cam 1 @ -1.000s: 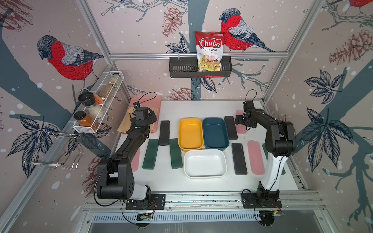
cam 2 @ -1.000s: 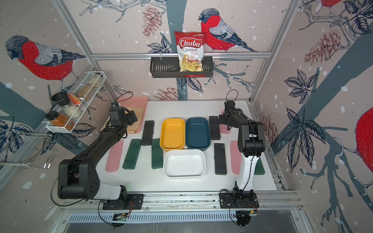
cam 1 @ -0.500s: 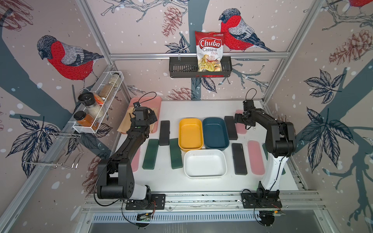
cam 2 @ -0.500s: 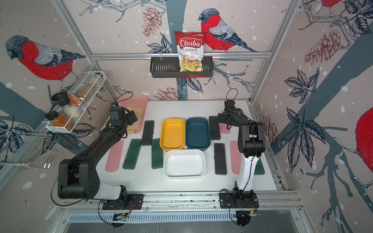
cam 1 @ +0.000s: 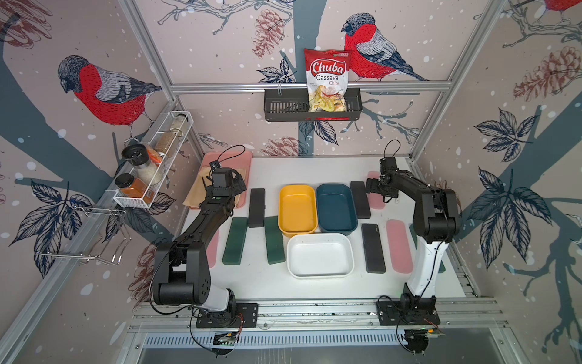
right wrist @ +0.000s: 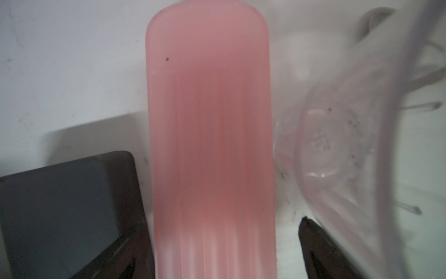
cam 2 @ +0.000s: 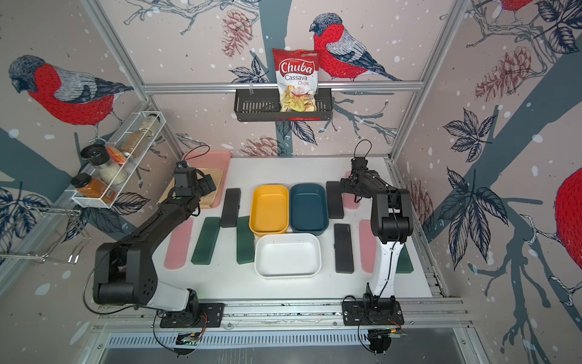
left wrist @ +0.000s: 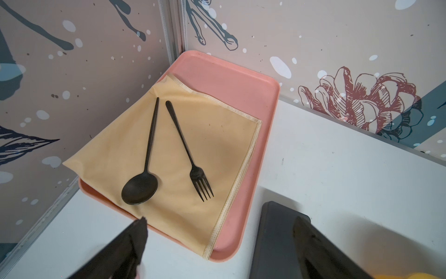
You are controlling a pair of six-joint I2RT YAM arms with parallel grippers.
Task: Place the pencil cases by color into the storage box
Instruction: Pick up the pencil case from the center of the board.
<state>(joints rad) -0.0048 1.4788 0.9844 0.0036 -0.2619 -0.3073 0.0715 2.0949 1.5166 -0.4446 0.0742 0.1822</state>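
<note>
Several pencil cases lie flat round three tubs: yellow [cam 1: 297, 209], blue [cam 1: 336, 208] and white [cam 1: 320, 255]. On the left are a black case [cam 1: 256, 208], two green ones [cam 1: 235, 241] [cam 1: 274, 240] and a pink one [cam 1: 213, 249] half under my left arm. On the right are black cases [cam 1: 360, 200] [cam 1: 373, 248] and pink cases [cam 1: 399, 245] [right wrist: 210, 120]. My right gripper [right wrist: 217, 224] [cam 1: 378, 189] is open, its fingers on either side of the far pink case. My left gripper [left wrist: 220, 218] [cam 1: 234, 186] hangs open over the tray corner beside the black case [left wrist: 275, 236].
A pink tray [left wrist: 229, 79] in the back left corner carries a tan cloth [left wrist: 212, 135] with a black spoon [left wrist: 140, 188] and fork [left wrist: 200, 178]. A green case [cam 2: 404, 260] lies behind the right arm's base. Walls stand close on both sides.
My right gripper has shifted slightly left and down over the far pink case. The left arm has moved slightly.
</note>
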